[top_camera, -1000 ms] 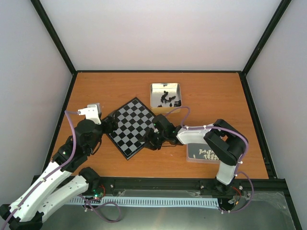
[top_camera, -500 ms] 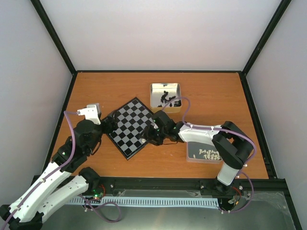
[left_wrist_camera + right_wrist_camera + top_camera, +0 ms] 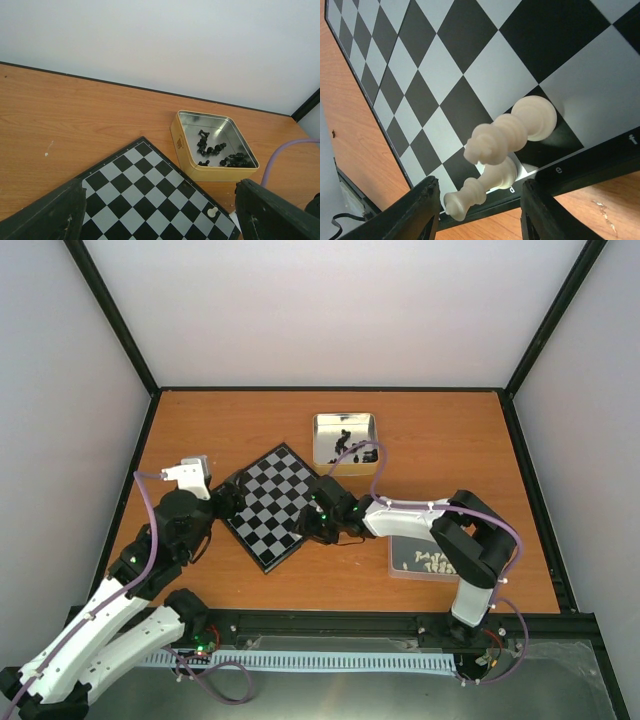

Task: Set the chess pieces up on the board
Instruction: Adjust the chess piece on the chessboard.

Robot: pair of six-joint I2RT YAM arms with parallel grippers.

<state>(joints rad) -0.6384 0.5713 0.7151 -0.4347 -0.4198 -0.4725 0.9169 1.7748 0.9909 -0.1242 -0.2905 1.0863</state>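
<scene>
The board (image 3: pixel 270 506) lies turned cornerwise on the table, also in the left wrist view (image 3: pixel 150 192). Two cream-white chess pieces stand on its edge row in the right wrist view, a taller one (image 3: pixel 512 132) and a second (image 3: pixel 482 190) beside it. My right gripper (image 3: pixel 480 184) hovers over them, open, with a gap on each side of the second piece; from above it sits at the board's right edge (image 3: pixel 318 522). A white pawn (image 3: pixel 212 212) stands near the board's right corner. My left gripper (image 3: pixel 160 205) is open and empty at the board's left corner (image 3: pixel 226 502).
A shiny metal tin (image 3: pixel 346 440) holding several black chessmen stands just behind the board, close to its far edge (image 3: pixel 186 150). A clear tray (image 3: pixel 425 560) with several white pieces lies under my right arm's elbow. Black frame rails run along the table's edges.
My right gripper has crept a little left along the board's edge and its elbow has swung right and back. The left arm has not moved.
</scene>
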